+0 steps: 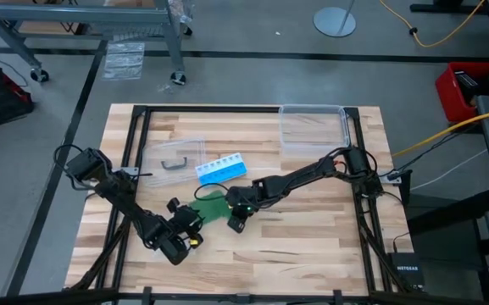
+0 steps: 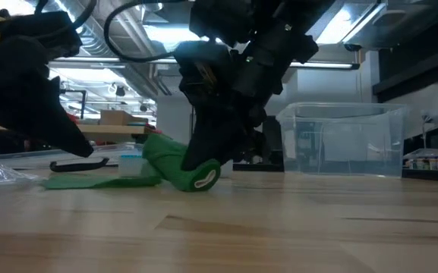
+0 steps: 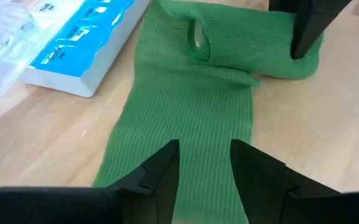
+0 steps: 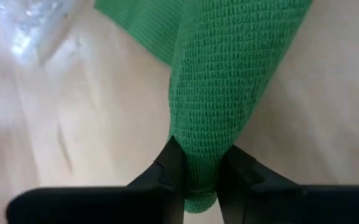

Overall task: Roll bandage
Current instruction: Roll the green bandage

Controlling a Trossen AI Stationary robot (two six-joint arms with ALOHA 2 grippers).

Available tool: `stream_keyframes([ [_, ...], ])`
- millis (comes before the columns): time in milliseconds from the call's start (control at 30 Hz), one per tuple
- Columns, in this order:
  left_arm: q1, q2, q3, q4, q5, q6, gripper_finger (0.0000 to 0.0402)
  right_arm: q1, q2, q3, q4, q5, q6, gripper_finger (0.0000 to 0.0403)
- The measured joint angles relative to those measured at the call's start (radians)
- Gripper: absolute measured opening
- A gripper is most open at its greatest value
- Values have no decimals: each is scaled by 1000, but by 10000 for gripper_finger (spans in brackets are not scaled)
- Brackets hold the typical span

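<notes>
Wooden table [image 1: 312,246] | pill organizer [image 1: 221,169] beside bandage [image 1: 213,206] | right gripper [image 1: 237,222] fingers pinching roll | left gripper [image 1: 191,222] fingers spread

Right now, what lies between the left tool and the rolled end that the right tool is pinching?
Only the bandage's own flat, unrolled length, seen in the left wrist view. It runs from the left tool to the roll under the right tool.

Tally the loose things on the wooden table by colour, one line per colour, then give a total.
Green: 1, the partly rolled soft green fabric bandage
Blue and white: 1, the long plastic pill organizer
Clear: 3, the large clear plastic box, the flat clear plastic lid with a dark handle on it, and the small clear plastic bag
Total: 5
</notes>
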Motion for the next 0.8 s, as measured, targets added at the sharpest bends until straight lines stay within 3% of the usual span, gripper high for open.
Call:
stream_keyframes([
  [133,41,0,0,2,0,3,136,-10,-2,1,-40,-10,-70,57],
  [333,131,0,0,8,0,97,136,-17,-11,2,-122,-123,-132,57],
  [633,256,0,0,226,31,376,136,-19,-77,-4,-258,-95,-141,56],
  [800,302,1,0,347,82,487,136,-23,-115,-6,-405,-23,-141,56],
])
